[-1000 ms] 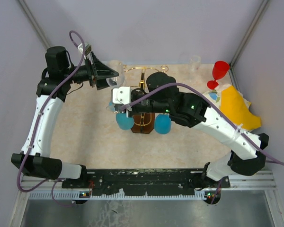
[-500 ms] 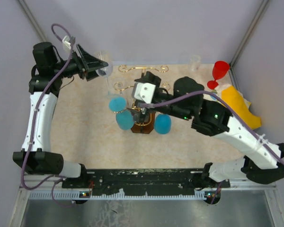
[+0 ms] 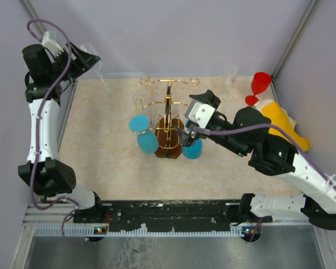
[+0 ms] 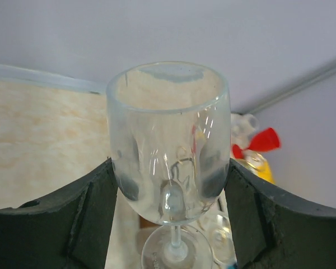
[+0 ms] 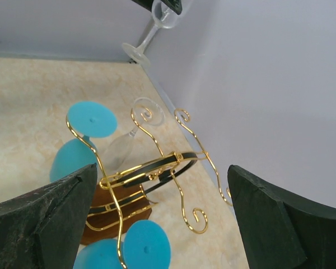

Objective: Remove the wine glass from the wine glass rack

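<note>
A clear wine glass [image 4: 168,134] sits by its bowl between my left gripper's [image 4: 169,168] dark fingers, which are shut on it. In the top view that gripper [image 3: 85,60] is raised at the far left corner, with the glass [image 3: 97,67] well away from the gold wine glass rack [image 3: 168,109]. My right gripper [image 3: 183,134] stands open just right of the rack. Its wrist view shows the rack's gold arms [image 5: 157,168] between its wide-apart fingers, touching neither. Two blue glasses [image 3: 139,123] and one clear glass [image 3: 139,101] hang on the rack.
A red wine glass [image 3: 260,84] and a small clear glass [image 3: 231,73] stand at the back right. A yellow cloth [image 3: 281,128] lies along the right wall. Grey walls close in the table at the back and on both sides.
My left arm has carried the clear wine glass from beside the rack up to the far left corner. My right gripper has opened and drawn back from over the rack to its right side.
</note>
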Action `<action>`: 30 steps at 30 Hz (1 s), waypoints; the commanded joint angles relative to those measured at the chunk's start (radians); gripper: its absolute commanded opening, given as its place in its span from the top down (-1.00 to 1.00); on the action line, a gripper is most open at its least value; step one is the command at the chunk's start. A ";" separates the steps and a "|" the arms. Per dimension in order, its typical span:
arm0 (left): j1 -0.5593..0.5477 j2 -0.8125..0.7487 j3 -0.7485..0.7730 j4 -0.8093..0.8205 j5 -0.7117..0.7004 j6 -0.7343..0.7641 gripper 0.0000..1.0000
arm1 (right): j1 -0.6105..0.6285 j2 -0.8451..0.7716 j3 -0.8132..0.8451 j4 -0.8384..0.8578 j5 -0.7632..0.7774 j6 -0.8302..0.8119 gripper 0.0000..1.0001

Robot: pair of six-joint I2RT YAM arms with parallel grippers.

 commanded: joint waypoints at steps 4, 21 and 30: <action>-0.004 -0.024 -0.239 0.323 -0.410 0.248 -0.12 | -0.044 0.030 -0.034 0.068 0.119 0.060 -0.99; -0.007 0.210 -0.625 1.123 -0.860 0.498 -0.18 | -0.445 0.043 -0.143 0.100 -0.110 0.419 -0.99; -0.004 0.369 -0.640 1.332 -0.947 0.534 -0.21 | -0.559 0.073 -0.238 0.199 -0.191 0.480 -0.98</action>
